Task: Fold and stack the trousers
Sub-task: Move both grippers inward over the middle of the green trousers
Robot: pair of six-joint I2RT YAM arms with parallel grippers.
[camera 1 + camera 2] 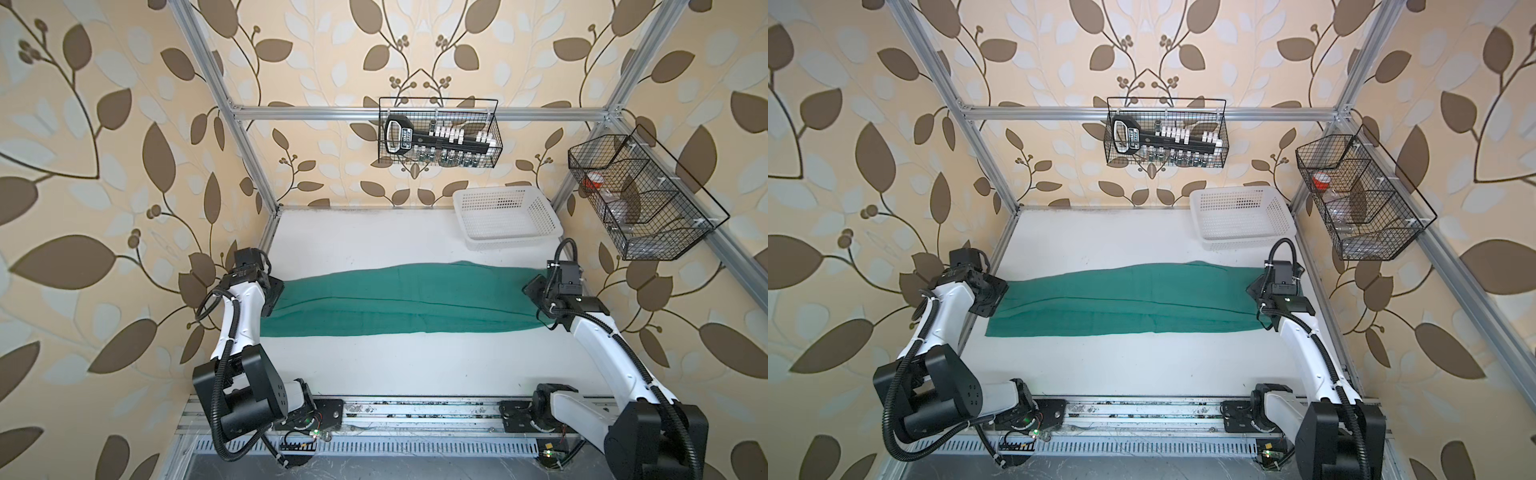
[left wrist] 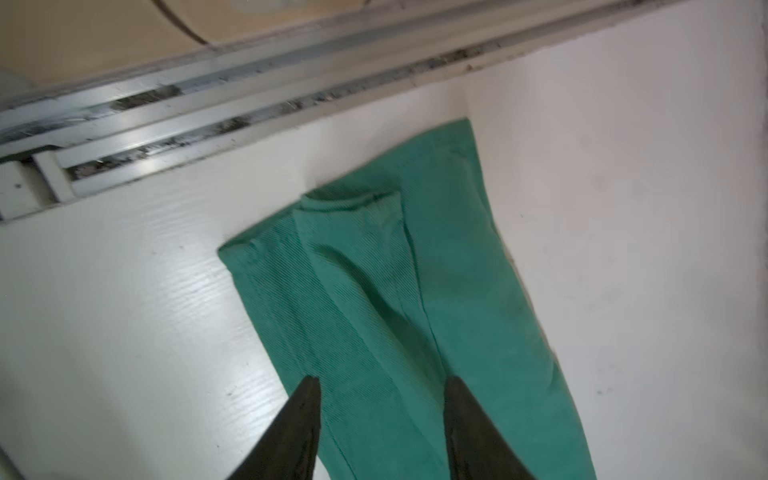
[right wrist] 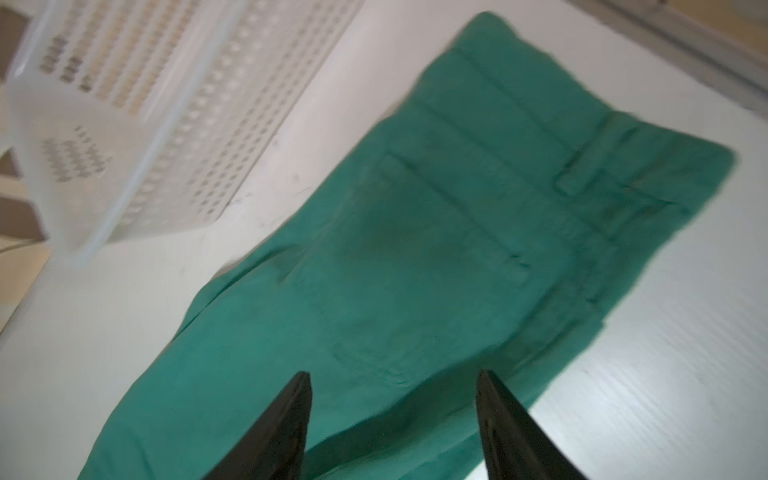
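The teal-green trousers [image 1: 395,299] [image 1: 1121,303] lie flat across the middle of the white table, folded lengthwise into one long band. The leg cuffs are at the left end [image 2: 374,257] and the waistband is at the right end [image 3: 478,208]. My left gripper [image 1: 273,296] [image 1: 989,297] hovers over the cuff end; in the left wrist view its jaws [image 2: 382,380] stand open above the cloth. My right gripper [image 1: 536,291] [image 1: 1256,291] is over the waist end, open [image 3: 392,374], with the fabric lying loose beneath it.
A white perforated basket [image 1: 507,220] [image 1: 1241,220] [image 3: 145,124] stands at the back right of the table. Two black wire baskets hang on the frame, one at the back [image 1: 440,133] and one on the right [image 1: 640,195]. An aluminium rail [image 2: 249,104] borders the table's left edge.
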